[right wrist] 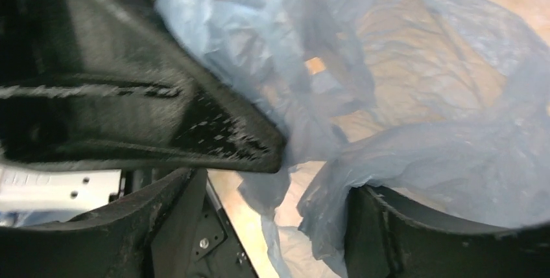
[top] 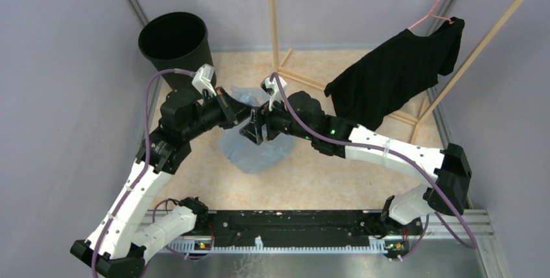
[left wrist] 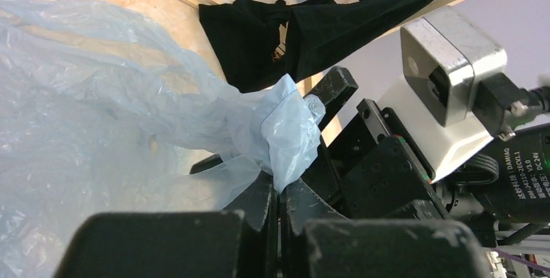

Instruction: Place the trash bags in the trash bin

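Where the two arms were bolted at the near edge, they both reached away over the pale, stone-patterned desk [top: 337, 181] and met close together near its middle. The left gripper [top: 237, 113] had its two black fingers pressed together. They pinched a bunched fold of the thin, wrinkly, pale blue plastic trash bag [top: 259, 151]. From the left wrist camera, the fold stuck up just past the closed fingertips of the left gripper [left wrist: 279, 187].

The right gripper [top: 254, 129] came in from the other side, almost touching the left one. Its fingers were spread wide. In the right wrist view, loose blue film hung in the gap between the fingers of the right gripper [right wrist: 275, 190]. It was not pinching the bag.

Most of the trash bag hung loosely over the desk, under and around both grippers. Part of it was drawn up toward the pinching fingers. You could see the desk through the film.

Farther back, in the far left corner, stood the round black plastic trash bin [top: 191, 64]. It was upright, with its mouth open to the top. The bag was outside the bin and did not touch it.

At the far right stood a light wooden clothes rack [top: 274, 25]. A black T-shirt [top: 389, 77] hung from it on a pink hanger [top: 431, 6].
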`<state>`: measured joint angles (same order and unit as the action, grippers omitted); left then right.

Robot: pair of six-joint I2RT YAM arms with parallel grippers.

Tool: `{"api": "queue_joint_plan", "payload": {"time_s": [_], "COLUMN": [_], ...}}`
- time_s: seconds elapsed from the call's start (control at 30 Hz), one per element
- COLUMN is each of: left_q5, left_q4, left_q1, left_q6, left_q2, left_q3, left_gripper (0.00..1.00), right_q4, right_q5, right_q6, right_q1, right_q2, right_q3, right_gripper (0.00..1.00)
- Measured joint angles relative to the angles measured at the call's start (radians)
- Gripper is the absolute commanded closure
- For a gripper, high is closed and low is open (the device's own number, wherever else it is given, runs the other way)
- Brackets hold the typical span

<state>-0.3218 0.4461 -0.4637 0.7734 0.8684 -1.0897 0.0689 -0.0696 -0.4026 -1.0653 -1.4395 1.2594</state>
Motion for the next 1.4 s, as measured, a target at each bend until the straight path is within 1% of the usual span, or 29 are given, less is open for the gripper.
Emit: {"api": "queue_joint_plan", "payload": {"time_s": [0.03, 0.1, 0.13, 0.17, 0.2, 0.27, 0.33, 0.47, 0.57, 0.63, 0.67, 0.8, 0.9, 0.97, 1.03, 1.1, 1.27, 1.33, 1.4], "left_q5": [-0.001, -0.003, -0.003, 0.002, 0.008, 0.024, 0.045, 0.117, 0.169, 0.209, 0.235, 0.383, 0.527, 0.634, 0.711, 0.756, 0.809, 0.775, 0.701], "left_q4": [0.000, 0.001, 0.003, 0.002, 0.003, 0.011, 0.039, 0.122, 0.171, 0.200, 0.215, 0.245, 0.225, 0.175, 0.129, 0.085, -0.047, -0.089, -0.094], "left_q1": [0.000, 0.000, 0.000, 0.000, 0.002, 0.003, 0.003, 0.001, 0.001, 0.001, 0.001, 0.003, 0.015, 0.033, 0.071, 0.118, 0.233, 0.281, 0.336], "left_q6": [0.000, -0.005, -0.007, -0.018, -0.022, -0.036, -0.051, -0.090, -0.122, -0.148, -0.163, -0.257, -0.365, -0.443, -0.495, -0.521, -0.592, -0.618, -0.627], "left_q2": [0.000, 0.000, 0.000, 0.000, 0.000, -0.006, -0.012, -0.001, 0.051, 0.101, 0.128, 0.275, 0.376, 0.438, 0.505, 0.570, 0.688, 0.722, 0.756], "left_q3": [0.000, -0.001, -0.003, -0.005, -0.010, -0.016, -0.030, -0.094, -0.166, -0.224, -0.257, -0.391, -0.465, -0.489, -0.516, -0.541, -0.551, -0.551, -0.569], "left_gripper": [0.84, 0.56, 0.42, 0.31, 0.22, 0.13, 0.08, 0.05, 0.05, 0.04, 0.02, 0.02, 0.02, 0.02, 0.01, 0.02, 0.02, 0.01, 0.01], "right_q4": [-0.005, -0.037, -0.077, -0.115, -0.161, -0.227, -0.267, -0.282, -0.243, -0.202, -0.175, -0.090, -0.025, 0.024, 0.081, 0.122, 0.212, 0.228, 0.233], "right_q5": [0.031, 0.080, 0.105, 0.121, 0.138, 0.162, 0.185, 0.241, 0.286, 0.312, 0.323, 0.357, 0.375, 0.391, 0.402, 0.406, 0.409, 0.409, 0.409], "right_q6": [0.003, 0.011, 0.018, 0.026, 0.029, 0.038, 0.043, 0.071, 0.104, 0.126, 0.138, 0.171, 0.187, 0.194, 0.195, 0.196, 0.200, 0.200, 0.201], "right_q1": [-0.005, -0.009, -0.010, -0.010, -0.010, -0.010, -0.010, -0.011, -0.011, -0.011, -0.011, -0.011, -0.011, -0.011, -0.011, -0.011, -0.011, -0.011, -0.011], "right_q2": [-0.005, -0.011, -0.011, -0.008, -0.003, 0.002, 0.009, 0.075, 0.174, 0.266, 0.318, 0.485, 0.580, 0.620, 0.644, 0.651, 0.650, 0.642, 0.624], "right_q3": [0.000, -0.005, -0.017, -0.033, -0.058, -0.105, -0.147, -0.239, -0.298, -0.332, -0.346, -0.362, -0.362, -0.362, -0.362, -0.362, -0.354, -0.341, -0.321], "right_gripper": [0.47, 0.72, 0.83, 0.92, 1.00, 1.00, 1.00, 1.00, 1.00, 1.00, 1.00, 1.00, 1.00, 1.00, 1.00, 1.00, 1.00, 1.00, 1.00]}}
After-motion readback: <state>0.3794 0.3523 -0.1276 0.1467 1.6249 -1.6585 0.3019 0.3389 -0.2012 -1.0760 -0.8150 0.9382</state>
